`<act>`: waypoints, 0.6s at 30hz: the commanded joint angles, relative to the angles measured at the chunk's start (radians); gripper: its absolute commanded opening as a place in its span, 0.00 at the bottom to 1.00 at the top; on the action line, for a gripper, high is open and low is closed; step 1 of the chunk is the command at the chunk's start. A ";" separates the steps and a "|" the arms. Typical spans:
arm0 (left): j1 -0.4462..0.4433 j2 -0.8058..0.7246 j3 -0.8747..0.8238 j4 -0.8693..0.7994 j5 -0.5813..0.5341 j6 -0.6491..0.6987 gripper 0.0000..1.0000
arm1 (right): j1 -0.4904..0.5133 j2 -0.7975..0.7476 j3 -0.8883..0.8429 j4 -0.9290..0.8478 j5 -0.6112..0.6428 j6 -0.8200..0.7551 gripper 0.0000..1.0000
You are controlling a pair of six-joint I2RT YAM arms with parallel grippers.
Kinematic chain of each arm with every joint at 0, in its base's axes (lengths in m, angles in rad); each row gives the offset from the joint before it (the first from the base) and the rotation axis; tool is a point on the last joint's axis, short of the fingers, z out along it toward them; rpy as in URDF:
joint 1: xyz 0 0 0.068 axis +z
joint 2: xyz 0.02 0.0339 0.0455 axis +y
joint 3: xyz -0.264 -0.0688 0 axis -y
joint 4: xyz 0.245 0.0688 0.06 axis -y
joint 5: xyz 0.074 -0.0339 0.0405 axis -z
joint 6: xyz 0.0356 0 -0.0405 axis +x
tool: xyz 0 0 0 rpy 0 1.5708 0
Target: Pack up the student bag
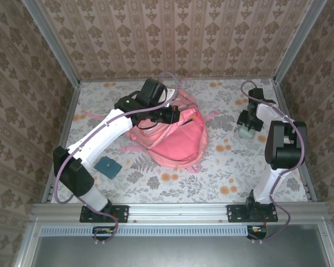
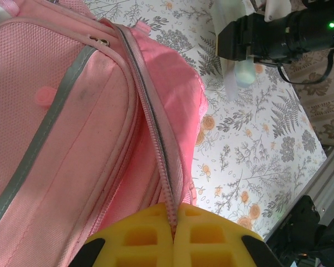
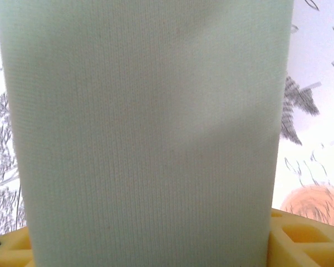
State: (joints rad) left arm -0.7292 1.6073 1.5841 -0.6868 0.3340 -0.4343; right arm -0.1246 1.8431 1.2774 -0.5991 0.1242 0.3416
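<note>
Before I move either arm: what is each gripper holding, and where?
Left gripper pinches the student bag by its zipper edge. Right gripper straddles a pale object; grip cannot be told.

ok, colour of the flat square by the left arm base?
The square is dark teal; top view.

Reaches with the left arm [image 1: 100,136] from the near-left base far and rightward, elbow low, wrist tipped down at the middle. Pinches with the left gripper [image 2: 173,214], fingers pressed together on the zip edge of the student bag [image 2: 61,139]. Folds the right arm [image 1: 284,144] above the near-right base, forearm stretched to the far right. Points the right gripper [image 1: 247,129] down, yellow pads [image 3: 306,236] either side of a pale object [image 3: 145,111]; unclear whether pressing on it.
</note>
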 commanded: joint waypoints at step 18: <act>0.024 0.099 0.154 0.109 0.100 -0.067 0.00 | 0.506 -0.536 -0.240 -0.006 -0.074 0.508 0.63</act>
State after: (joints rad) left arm -0.7109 1.6989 1.6806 -0.6598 0.3962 -0.4789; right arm 0.3225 1.3121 1.0698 -0.6289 0.0677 0.6773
